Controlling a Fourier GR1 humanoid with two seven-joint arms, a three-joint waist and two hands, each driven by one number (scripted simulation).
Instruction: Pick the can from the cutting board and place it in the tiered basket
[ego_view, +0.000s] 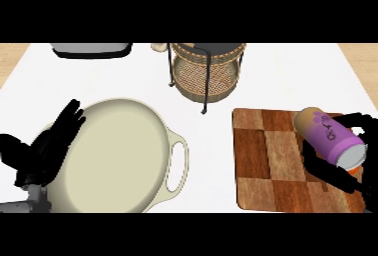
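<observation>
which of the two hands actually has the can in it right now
The right hand, over the cutting board: its fingers curl round the tilted purple can. The left hand rests open beside the cream pan, holding nothing.

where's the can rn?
Head view, right side: the can lies tilted over the cutting board, with the right robot hand curled round it.

The top of the basket (206, 70) is cut off by the dark band. So is a grey thing (91, 49) at the back; I cannot tell what it is. The right hand (341, 170) hides behind the can (330, 141). The left hand (46, 147) covers the pan's (111, 155) left edge.
</observation>
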